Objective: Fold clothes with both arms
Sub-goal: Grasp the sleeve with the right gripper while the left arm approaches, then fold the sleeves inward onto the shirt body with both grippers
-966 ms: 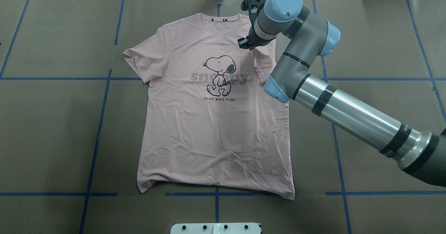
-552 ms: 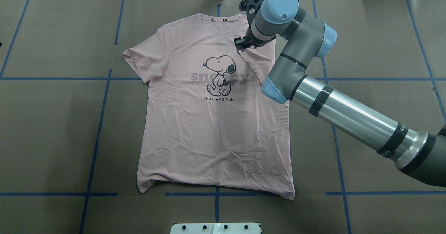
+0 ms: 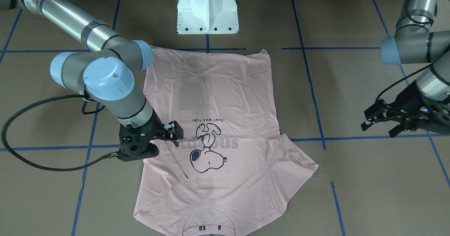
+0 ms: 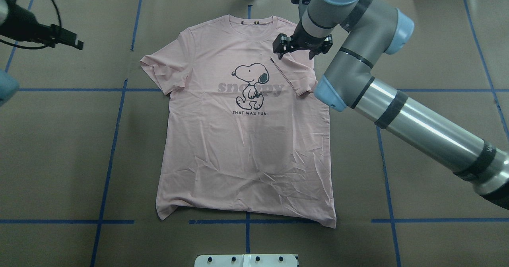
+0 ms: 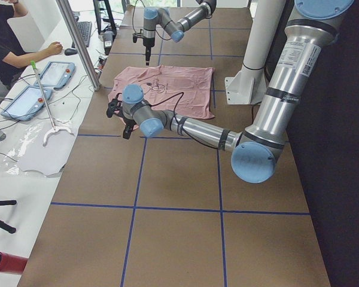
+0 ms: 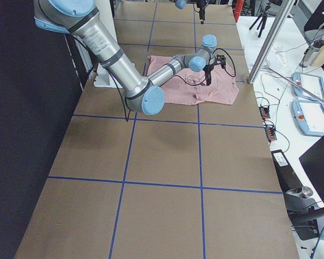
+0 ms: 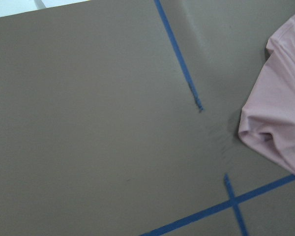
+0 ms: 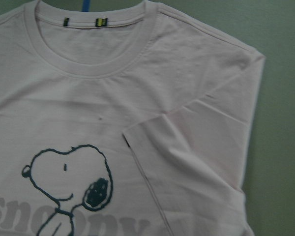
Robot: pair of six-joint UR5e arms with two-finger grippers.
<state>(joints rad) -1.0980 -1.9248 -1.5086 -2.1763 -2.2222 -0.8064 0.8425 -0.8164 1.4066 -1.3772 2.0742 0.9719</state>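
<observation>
- The T-shirt [image 4: 238, 147] is laid flat, print side up, in the middle of the tabletop [image 4: 437, 60]. Its long axis runs near to far, with the collar [image 4: 250, 22] at the far end from the robot.
- The right sleeve [image 4: 298, 74] is seen doubled inward over the chest, its hem lying as a slanted line beside the dog print.
- The right hand [image 4: 303, 46] is held just above that folded sleeve, fingers spread wide and nothing gripped.
- The left sleeve [image 4: 159, 70] is spread outward, not yet folded.
- The left hand [image 3: 378, 128] is held off the cloth, out past that sleeve, fingers apart and empty.
- The left sleeve lies toward the right from the left hand, which is much the nearer of the two. The next fold is judged to fall to that arm, drawn across the shirt's long axis.
</observation>
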